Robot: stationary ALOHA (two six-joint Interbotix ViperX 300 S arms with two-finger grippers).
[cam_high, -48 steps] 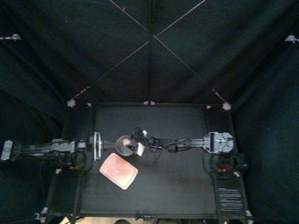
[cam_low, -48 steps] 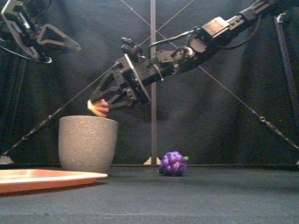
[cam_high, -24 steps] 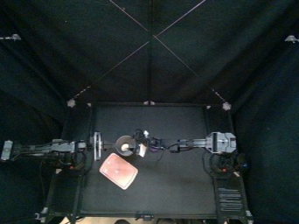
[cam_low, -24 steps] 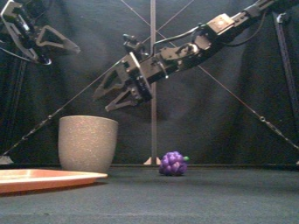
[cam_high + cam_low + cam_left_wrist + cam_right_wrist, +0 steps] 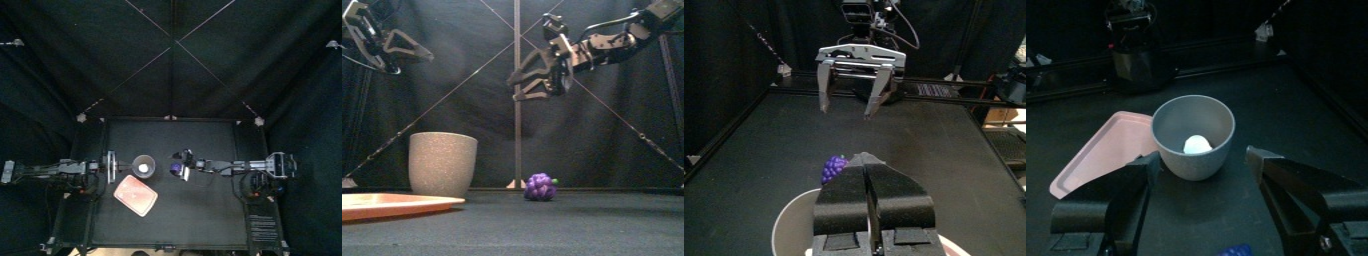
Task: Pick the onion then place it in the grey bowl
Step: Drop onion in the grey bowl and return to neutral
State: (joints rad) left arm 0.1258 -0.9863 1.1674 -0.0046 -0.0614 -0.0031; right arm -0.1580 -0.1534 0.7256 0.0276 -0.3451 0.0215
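The tall grey speckled cup (image 5: 442, 164) stands upright left of the table's middle. In the right wrist view a pale onion (image 5: 1196, 145) lies at the bottom of the cup (image 5: 1194, 135). My right gripper (image 5: 533, 85) hangs open and empty, high above the table and to the right of the cup; the left wrist view shows its jaws (image 5: 847, 100) spread apart. My left gripper (image 5: 871, 200) rests shut at the table's left side, close beside the cup (image 5: 798, 225).
A purple bunch of toy grapes (image 5: 540, 186) lies on the table right of the cup, below the right gripper. The flat pink tray (image 5: 135, 193) lies near the front left, in front of the cup.
The onion, held at the cup's rim a second ago, has dropped inside. The right gripper opened, rose and drew back to the right. The left arm stayed still.
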